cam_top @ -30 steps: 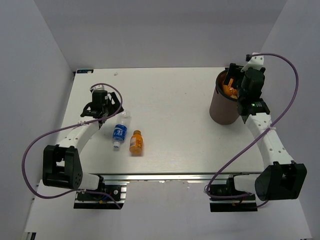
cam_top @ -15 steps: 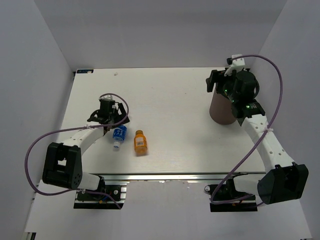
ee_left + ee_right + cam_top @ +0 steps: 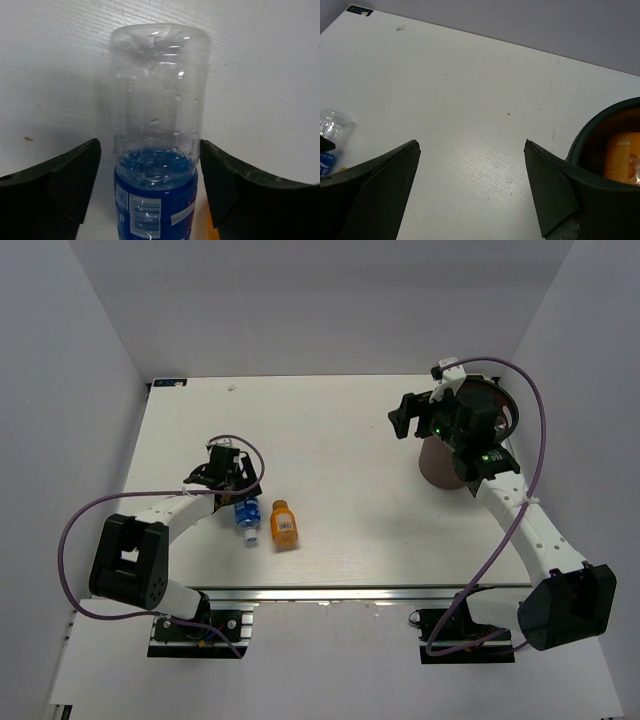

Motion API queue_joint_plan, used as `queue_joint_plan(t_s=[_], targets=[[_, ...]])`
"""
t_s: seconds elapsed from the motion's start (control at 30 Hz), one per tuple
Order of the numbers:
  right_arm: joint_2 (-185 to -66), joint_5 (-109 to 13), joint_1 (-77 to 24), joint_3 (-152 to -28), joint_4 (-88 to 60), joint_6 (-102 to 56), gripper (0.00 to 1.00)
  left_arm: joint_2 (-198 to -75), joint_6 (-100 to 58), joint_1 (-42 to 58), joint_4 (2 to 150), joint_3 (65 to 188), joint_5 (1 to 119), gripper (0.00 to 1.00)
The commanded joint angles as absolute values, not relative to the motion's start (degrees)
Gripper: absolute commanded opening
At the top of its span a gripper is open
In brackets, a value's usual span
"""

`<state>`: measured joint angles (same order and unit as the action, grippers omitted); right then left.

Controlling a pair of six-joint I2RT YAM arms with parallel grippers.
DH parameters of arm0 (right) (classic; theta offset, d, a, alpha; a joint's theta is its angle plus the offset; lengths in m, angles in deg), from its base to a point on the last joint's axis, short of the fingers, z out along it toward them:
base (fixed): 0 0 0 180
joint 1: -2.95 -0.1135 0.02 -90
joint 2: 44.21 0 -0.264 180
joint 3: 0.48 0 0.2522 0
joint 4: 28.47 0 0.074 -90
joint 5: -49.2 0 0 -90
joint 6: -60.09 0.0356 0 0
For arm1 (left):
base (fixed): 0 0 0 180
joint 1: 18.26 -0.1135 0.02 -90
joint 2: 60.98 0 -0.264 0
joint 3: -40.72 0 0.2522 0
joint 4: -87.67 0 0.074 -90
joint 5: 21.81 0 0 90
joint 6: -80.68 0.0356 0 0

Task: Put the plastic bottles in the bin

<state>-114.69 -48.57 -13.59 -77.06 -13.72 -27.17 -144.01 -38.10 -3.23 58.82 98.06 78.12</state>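
A clear bottle with a blue label (image 3: 246, 511) lies on the white table, with an orange bottle (image 3: 284, 525) just to its right. My left gripper (image 3: 238, 489) is open. In the left wrist view the left gripper (image 3: 149, 145) has one finger on each side of the blue-label bottle (image 3: 156, 115), close to its sides. The dark brown bin (image 3: 440, 466) stands at the far right, mostly under my right arm. My right gripper (image 3: 404, 421) is open and empty, to the left of the bin. The right wrist view shows the bin's rim (image 3: 600, 125) and an orange bottle (image 3: 621, 156) inside.
Grey walls close off the table on the left, back and right. The clear bottle's base (image 3: 335, 125) shows at the far left of the right wrist view. Bare white table lies between the two arms.
My right gripper has left the bin mouth and swung left over the table, empty. My left gripper has moved near and right onto the blue-label bottle; both lying bottles shifted slightly right.
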Motion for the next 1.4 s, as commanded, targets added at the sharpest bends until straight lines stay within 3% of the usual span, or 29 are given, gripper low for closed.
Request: queue_joint_plan(t_s=[0.0, 0.13, 0.27, 0.43, 0.67, 0.83, 0.93, 1.1, 1.2, 1.37], targets=[[-113.5, -51.5, -13.8, -76.7, -17.8, -25.9, 0.89, -143.7, -37.0, -2.9, 58.9, 98.6, 77.2, 0.87], [-113.4, -52.4, -13.8, -77.0, -16.7, -26.7, 0.89, -143.4, -36.7, -2.9, 60.4, 98.0, 74.9, 0.81], [-112.2, -51.8, -13.8, -76.0, -17.0, -26.9, 0.89, -144.0, -37.1, -2.9, 59.3, 98.7, 75.8, 0.62], [-111.4, -56.1, -13.7, -75.7, -17.6, -28.6, 0.90, -142.7, -37.4, -2.9, 59.0, 99.7, 76.6, 0.46], [-112.8, -67.9, -13.8, -75.2, -21.0, -28.2, 0.89, -138.5, -36.0, -2.9, 55.2, 108.2, 83.4, 0.42], [-112.9, -74.5, -15.0, -73.6, -25.3, -28.1, 0.89, -132.7, -33.0, -2.9, 57.9, 113.8, 80.7, 0.39], [-112.9, -76.7, -15.2, -73.0, -27.0, -27.4, 0.89, -129.8, -29.4, -2.9, 65.0, 112.5, 67.7, 0.32], [-112.9, -84.5, -15.2, -68.9, -40.2, -23.1, 0.89, -128.3, -24.4, -1.9, 74.3, 109.9, 38.8, 0.31], [-114.1, -90.4, -15.5, -66.6, -49.2, -17.4, 0.89, -128.2, -22.1, 1.2, 77.6, 109.0, 31.7, 0.30], [-118.2, -93.0, -16.9, -68.1, -51.7, -13.7, 0.89, -128.4, -20.8, 6.5, 80.4, 108.5, 25.1, 0.26]])
